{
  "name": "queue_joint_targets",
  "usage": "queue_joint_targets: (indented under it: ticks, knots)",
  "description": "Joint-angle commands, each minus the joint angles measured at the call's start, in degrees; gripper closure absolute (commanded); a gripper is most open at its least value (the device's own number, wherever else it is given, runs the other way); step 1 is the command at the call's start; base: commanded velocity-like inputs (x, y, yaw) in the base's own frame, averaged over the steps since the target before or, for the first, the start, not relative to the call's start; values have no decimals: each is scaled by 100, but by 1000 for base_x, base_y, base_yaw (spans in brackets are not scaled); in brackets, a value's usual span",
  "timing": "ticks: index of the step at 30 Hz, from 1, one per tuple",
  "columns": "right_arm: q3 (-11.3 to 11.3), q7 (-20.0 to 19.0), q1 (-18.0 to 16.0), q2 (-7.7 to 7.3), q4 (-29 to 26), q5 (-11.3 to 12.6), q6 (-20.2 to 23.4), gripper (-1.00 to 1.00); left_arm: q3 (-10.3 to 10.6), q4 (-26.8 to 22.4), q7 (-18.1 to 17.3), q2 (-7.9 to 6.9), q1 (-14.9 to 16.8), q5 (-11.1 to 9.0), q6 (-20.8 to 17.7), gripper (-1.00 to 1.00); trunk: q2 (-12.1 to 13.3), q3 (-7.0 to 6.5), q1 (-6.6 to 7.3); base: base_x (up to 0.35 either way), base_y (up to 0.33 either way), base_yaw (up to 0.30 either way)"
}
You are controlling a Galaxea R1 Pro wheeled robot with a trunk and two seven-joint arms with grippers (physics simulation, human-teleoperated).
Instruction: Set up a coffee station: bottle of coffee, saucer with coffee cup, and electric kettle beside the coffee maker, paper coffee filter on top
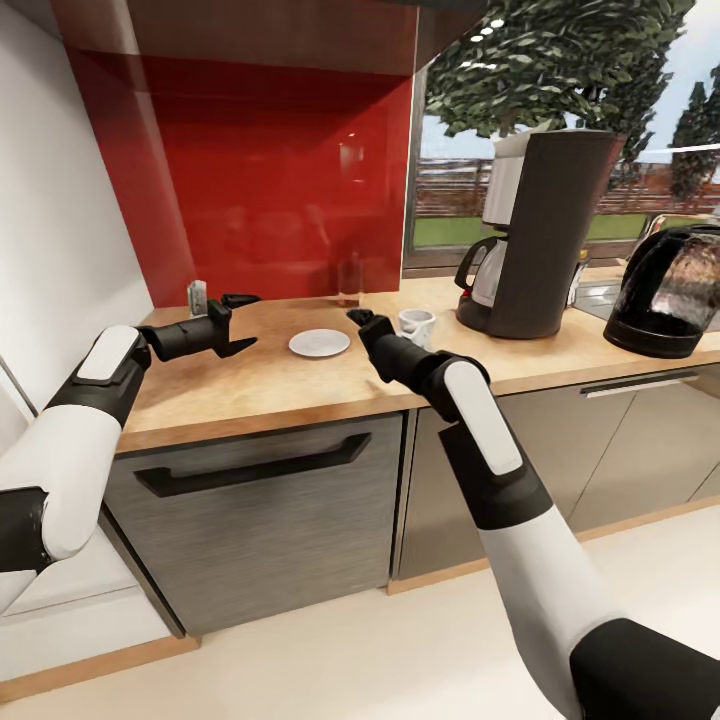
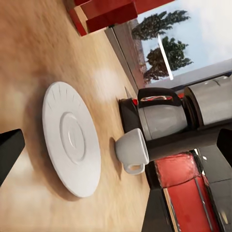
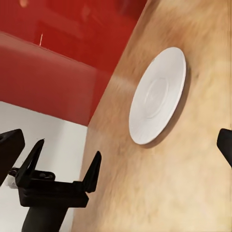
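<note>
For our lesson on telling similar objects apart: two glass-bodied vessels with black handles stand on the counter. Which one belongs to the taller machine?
The carafe, tucked into the coffee maker beside the cup. The kettle stands alone on its own black base, farther right.

you have one saucer (image 1: 319, 343), one coffee cup (image 1: 417, 325), one coffee maker (image 1: 540, 236) and one electric kettle (image 1: 668, 291) on the kitchen countertop (image 1: 300, 385). one small grey object (image 1: 197, 296) stands at the back corner — too small to identify. you have two grippers over the countertop: left gripper (image 1: 243, 322), right gripper (image 1: 358, 318).
</note>
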State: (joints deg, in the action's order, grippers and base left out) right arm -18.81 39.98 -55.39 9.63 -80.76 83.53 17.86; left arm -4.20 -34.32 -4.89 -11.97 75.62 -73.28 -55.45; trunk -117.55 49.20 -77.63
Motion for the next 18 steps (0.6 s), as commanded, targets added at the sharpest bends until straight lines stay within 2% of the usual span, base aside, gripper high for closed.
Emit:
queue_joint_targets:
  ticks: [1, 13, 18]
  knots:
    - [3, 38, -7, 2, 19, 25, 12, -100, -21, 5, -52, 0, 5, 60, -28, -100, -3, 6, 1, 0, 0, 0]
    - [-9, 45, -343, 37, 646, 40, -10, -100, -12, 4, -68, 9, 5, 60, -31, -100, -3, 6, 1, 3, 0, 0]
    - [-9, 45, -397, 37, 717, 40, -10, -100, -11, 4, -80, 10, 5, 59, -36, -100, -3, 6, 1, 135, 0, 0]
